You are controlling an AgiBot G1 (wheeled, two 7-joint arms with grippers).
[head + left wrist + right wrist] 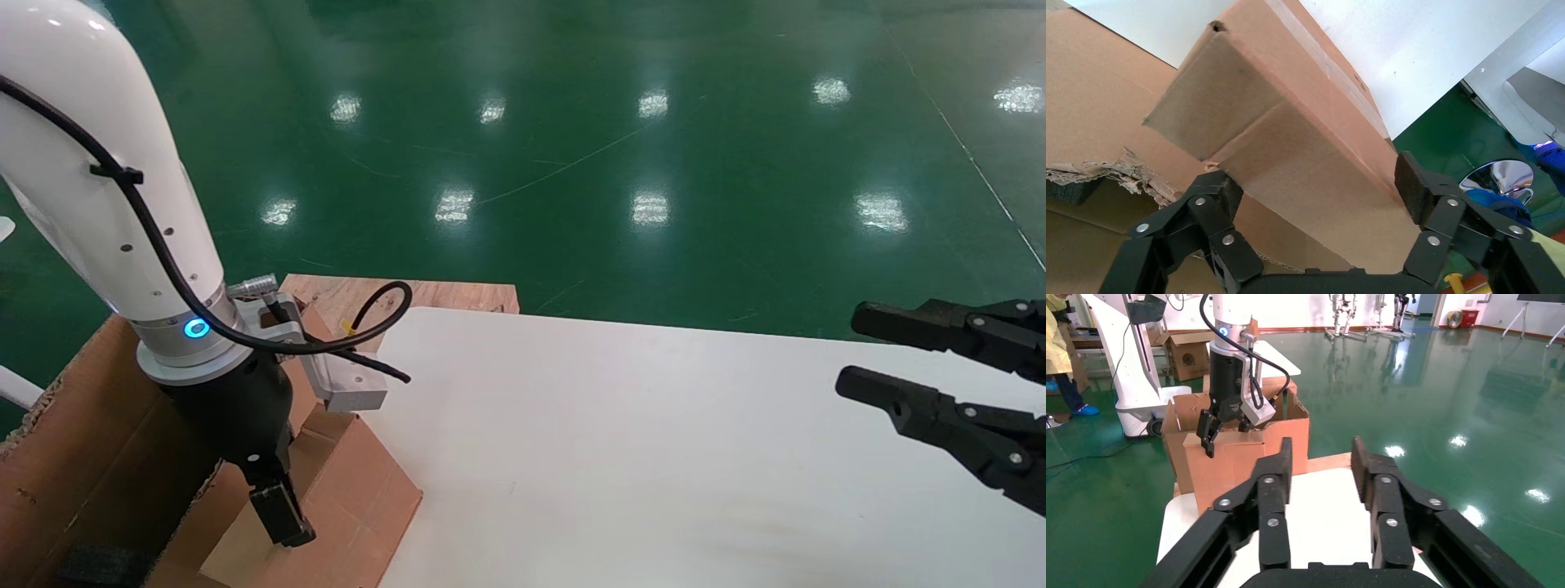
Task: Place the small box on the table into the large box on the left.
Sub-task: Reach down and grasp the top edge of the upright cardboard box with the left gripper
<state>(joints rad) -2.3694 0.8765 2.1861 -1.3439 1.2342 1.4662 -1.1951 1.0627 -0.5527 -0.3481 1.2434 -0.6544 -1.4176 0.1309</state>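
Observation:
The small box (351, 490) is plain brown cardboard. It lies tilted against the table-side wall of the large box (73, 425), one end raised. My left gripper (278, 506) points down over it. In the left wrist view the fingers (1220, 190) are spread wide and the small box (1291, 141) sits askew between them, so my left gripper (1315, 184) is open. The right wrist view shows the small box (1229, 462) outside the large box (1291, 425). My right gripper (850, 347) hovers open and empty over the white table (613, 449).
A pale plywood board (425, 294) lies behind the table's rounded corner. Black foam (98, 563) shows low in the large box, below a torn edge (1119, 174). Green floor surrounds the table. A person in yellow (1058, 349) and another carton (1190, 355) stand far off.

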